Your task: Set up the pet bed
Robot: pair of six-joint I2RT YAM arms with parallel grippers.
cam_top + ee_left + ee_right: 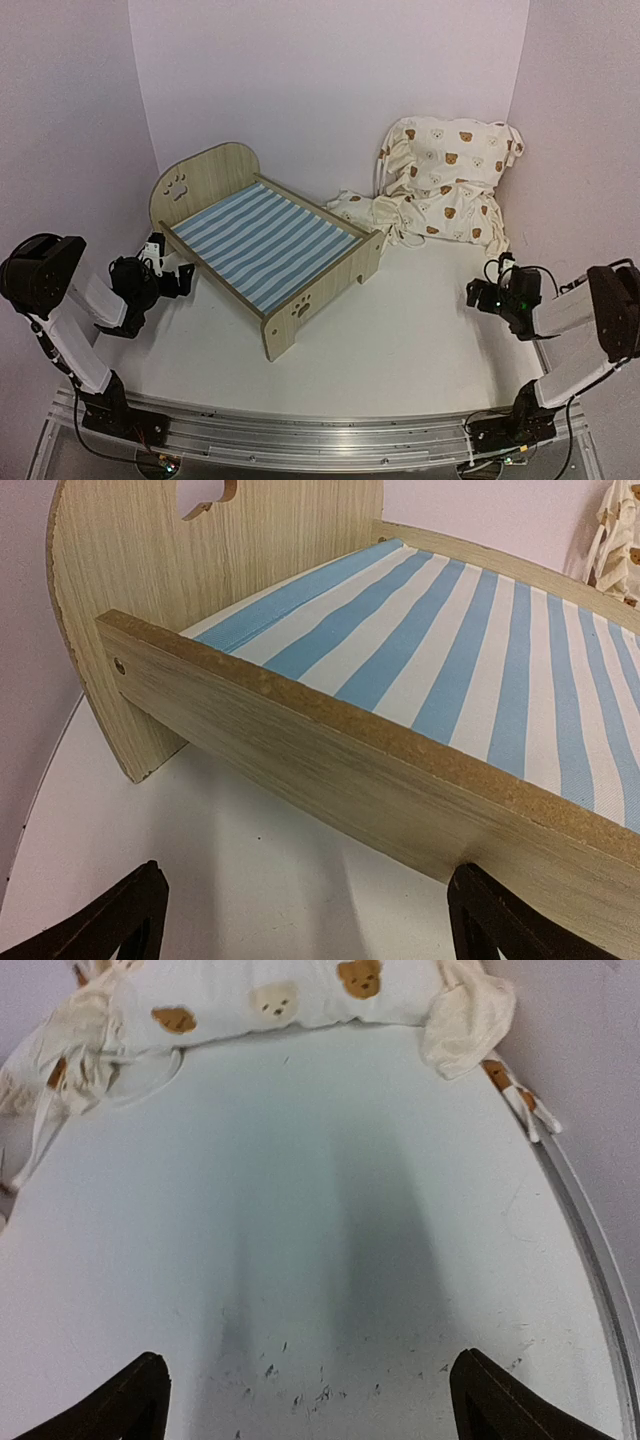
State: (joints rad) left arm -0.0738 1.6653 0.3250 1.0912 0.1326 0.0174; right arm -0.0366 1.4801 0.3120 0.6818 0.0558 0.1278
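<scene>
top external: bedding (440, 190) heaped beside the pet bed (265, 240); left gripper (308, 880) and right gripper (308, 1362) gape, holding nothing.

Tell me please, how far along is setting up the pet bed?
Partway: the pet bed stands upright, its striped base bare. In hand: nothing; the left gripper, beside the bed's side rail, and the right gripper are open and empty. Left: the bear-print bedding lies piled beside the bed.
</scene>
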